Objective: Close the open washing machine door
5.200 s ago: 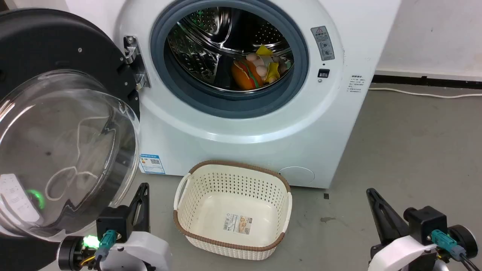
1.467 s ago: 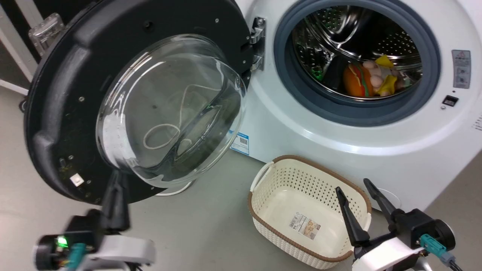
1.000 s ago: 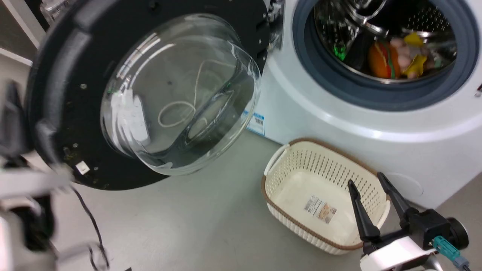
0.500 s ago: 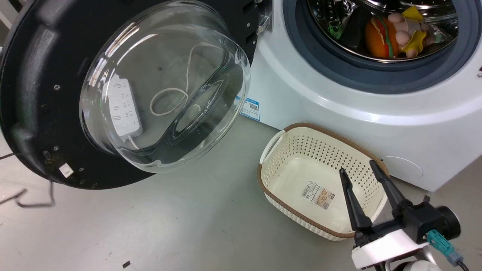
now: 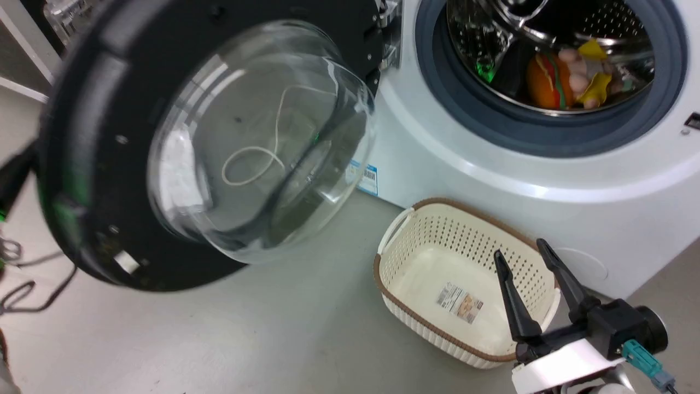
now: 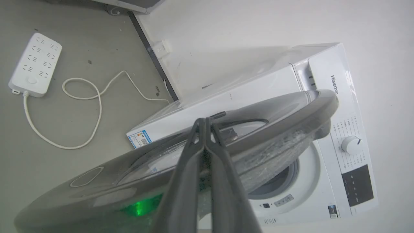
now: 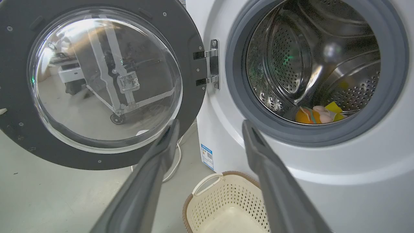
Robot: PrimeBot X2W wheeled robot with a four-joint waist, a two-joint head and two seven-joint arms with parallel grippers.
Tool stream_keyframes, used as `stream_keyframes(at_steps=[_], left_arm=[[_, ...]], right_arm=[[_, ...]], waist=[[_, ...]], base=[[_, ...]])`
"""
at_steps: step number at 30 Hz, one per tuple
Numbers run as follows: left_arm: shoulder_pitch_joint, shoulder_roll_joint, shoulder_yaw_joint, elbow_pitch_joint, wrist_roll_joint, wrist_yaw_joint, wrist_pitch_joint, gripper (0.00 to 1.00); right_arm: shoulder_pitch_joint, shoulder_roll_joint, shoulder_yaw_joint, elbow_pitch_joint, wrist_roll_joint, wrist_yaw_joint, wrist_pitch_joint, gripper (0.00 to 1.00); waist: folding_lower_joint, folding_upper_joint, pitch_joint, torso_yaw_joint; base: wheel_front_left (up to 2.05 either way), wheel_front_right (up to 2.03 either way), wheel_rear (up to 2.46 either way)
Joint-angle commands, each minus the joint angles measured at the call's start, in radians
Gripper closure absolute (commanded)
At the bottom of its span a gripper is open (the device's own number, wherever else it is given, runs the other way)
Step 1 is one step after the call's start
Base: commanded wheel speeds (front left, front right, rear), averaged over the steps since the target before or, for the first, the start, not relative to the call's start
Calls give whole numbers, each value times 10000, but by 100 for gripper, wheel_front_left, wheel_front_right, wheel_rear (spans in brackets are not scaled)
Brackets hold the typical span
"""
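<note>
Left claw (image 6: 205, 124): fingers pressed together, gripping nothing, pointing at outer face of washing machine door (image 6: 284, 110) just ahead; contact unclear. Door standing wide open, washing machine (image 6: 323, 187) beyond. Right claw (image 5: 519, 247) gaping, idle. Best: pushing near free rim, away from hinge (image 7: 209, 64), steadily till latching.

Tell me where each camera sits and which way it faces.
Head view: high, looking down at the open door, machine and basket; right gripper, open, lower right.
Left wrist view: behind the door, looking over it to the machine; left gripper, shut.
Right wrist view: low, facing door and drum; own open fingers.
Shared: all three show door and machine.
</note>
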Motion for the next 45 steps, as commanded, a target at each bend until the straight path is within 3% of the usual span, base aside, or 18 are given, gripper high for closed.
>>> stream_keyframes(at_steps=[1, 8, 9, 10, 12, 13, 14, 16, 18, 20, 22, 27, 31, 39, 45], left_arm=[[482, -336, -269, -243, -227, -62, 460, 100], [1398, -902, -400, -1029, -1317, -68, 1842, 100], [1741, -1315, -386, -1382, -1960, -7, 2433, 100], [1741, -1315, -386, -1382, -1960, -7, 2433, 100], [2412, -1868, -486, -1946, -2531, 101, 3091, 100], [2412, -1868, -486, -1946, -2531, 101, 3091, 100], [2850, -2362, -630, -2347, -2710, 134, 3238, 100], [3077, -2592, -729, -2546, -2728, 147, 3234, 100], [3955, -3144, -1196, -3088, -2861, 90, 2948, 100], [4579, -3274, -1835, -3366, -3026, 11, 2530, 100], [4743, -3288, -2113, -3417, -3192, -12, 2316, 100], [5459, -3299, -4214, -3716, -4601, -64, 810, 100], [5693, -3300, -5652, -4322, -4966, -69, -172, 100], [4856, -3302, -7374, -4431, -5342, -71, -2332, 100], [3650, -3302, -7756, -3993, -4938, -72, -4395, 100]], right_arm=[[177, 20, -71, 36, 48, 8, -44, 0], [423, 47, -276, 112, 8, 8, -44, 0], [528, 55, -431, 122, 21, 8, -44, 0], [528, 55, -431, 122, 21, 8, -44, 0], [663, 61, -668, 154, 216, 8, -44, 0], [663, 61, -668, 154, 216, 8, -44, 0], [713, 62, -799, 177, 265, 8, -44, 0], [726, 63, -859, 178, 249, 8, -44, 0], [705, 64, -1094, 153, 71, 8, -44, 0], [658, 65, -1333, 93, -65, 8, -44, 0], [654, 65, -1416, 77, -125, 8, -44, 0], [534, 64, -1685, 65, -398, 8, -44, 0], [327, 30, -1881, 4, -494, 8, -44, 0], [-74, 18, -2291, 100, -489, 8, -44, 0], [-374, 45, -2281, 263, -276, 8, -44, 0]], waist=[[1, 0, -215, -19], [1, 0, -736, -106], [1, 0, -932, -102], [1, 0, -932, -102], [1, 0, -1119, -144], [1, 0, -1119, -144], [1, 0, -1216, -202], [1, 0, -1263, -250], [1, 0, -1346, -592], [1, 0, -1315, -969], [1, 0, -1290, -1088], [1, 0, -955, -2029], [1, 0, -522, -2975], [1, 0, 272, -5020], [1, 0, 890, -6621]], base=[[0, 0, 0], [0, 0, 0], [0, 0, 0], [0, 0, 0], [0, 0, 0], [0, 0, 0], [0, 0, 0], [0, 0, 0], [0, 0, 0], [0, 0, 0], [0, 0, 0], [0, 0, 0], [0, 0, 0], [0, 0, 0], [0, 0, 0]])
